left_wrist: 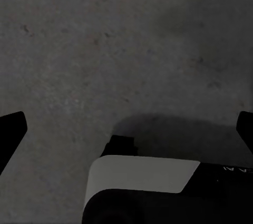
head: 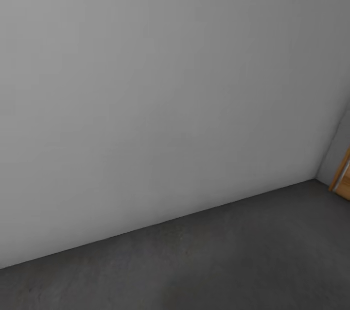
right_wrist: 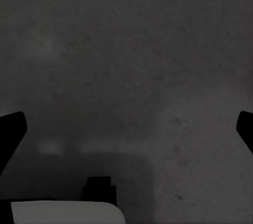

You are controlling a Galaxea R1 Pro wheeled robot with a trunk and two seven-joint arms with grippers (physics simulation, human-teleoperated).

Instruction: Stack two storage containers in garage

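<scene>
Currently in transit | dark grey mottled concrete floor (head: 233, 256), pale grey wall (head: 146, 81) | left pincer (left_wrist: 126, 129) spread, empty | right pincer (right_wrist: 126, 129) spread, empty, ready for carrying

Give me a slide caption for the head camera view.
Head view in the garage: plain pale grey wall meeting dark grey concrete floor, with a wooden edge at far right.

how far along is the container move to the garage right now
Done: the robot is in the garage, facing a pale grey wall above the dark concrete floor. In hand: nothing; the left gripper and right gripper have open jaws over bare concrete. Left: no stacked containers in sight, so the job looks unfinished.
</scene>
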